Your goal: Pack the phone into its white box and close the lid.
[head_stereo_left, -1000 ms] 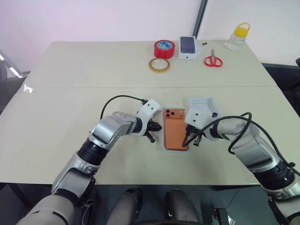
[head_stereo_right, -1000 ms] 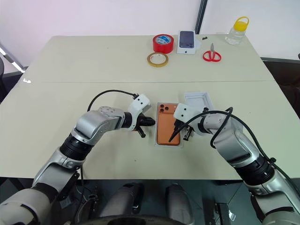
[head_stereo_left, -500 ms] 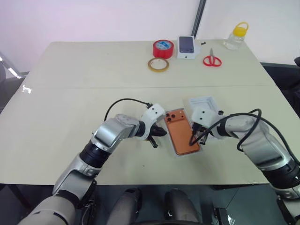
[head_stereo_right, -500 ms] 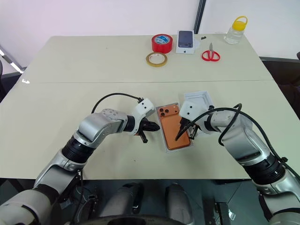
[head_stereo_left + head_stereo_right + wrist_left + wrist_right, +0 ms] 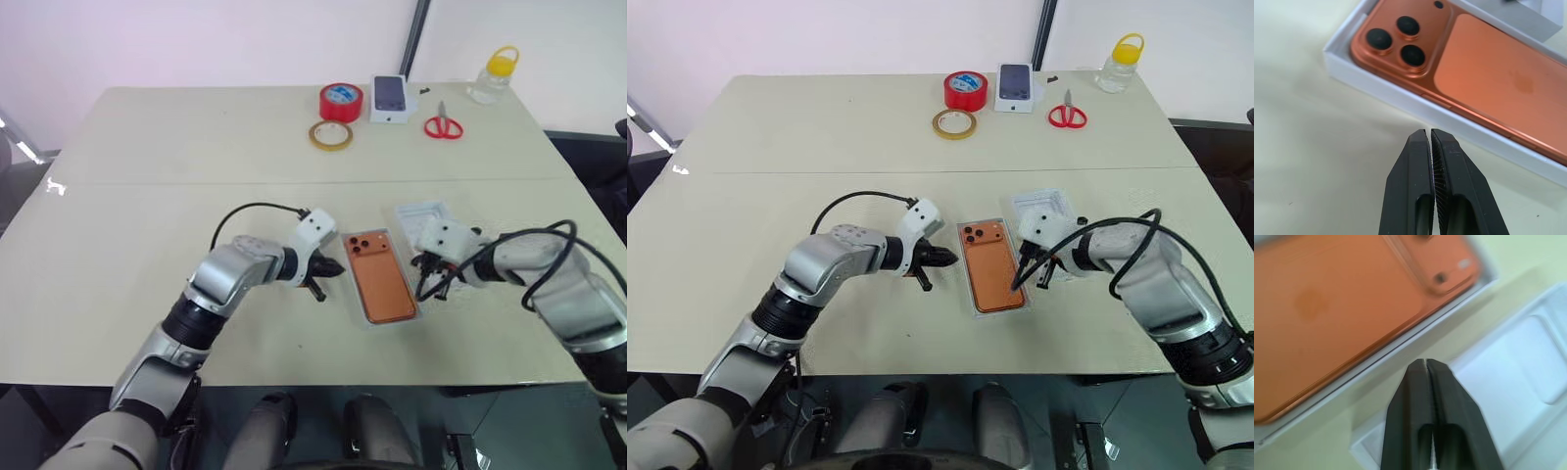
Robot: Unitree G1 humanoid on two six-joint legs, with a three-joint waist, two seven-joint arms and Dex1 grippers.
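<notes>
The phone lay back-up in the white box, its long axis running near to far with the camera cluster at the far end, flanked by the left gripper and right gripper, both pressed together, the lid beyond.

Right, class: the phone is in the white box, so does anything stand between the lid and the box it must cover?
Only the robot's own right hand, which hangs over the narrow gap between the lid and the white box. No loose thing lies there, and nothing rests on the phone.
</notes>
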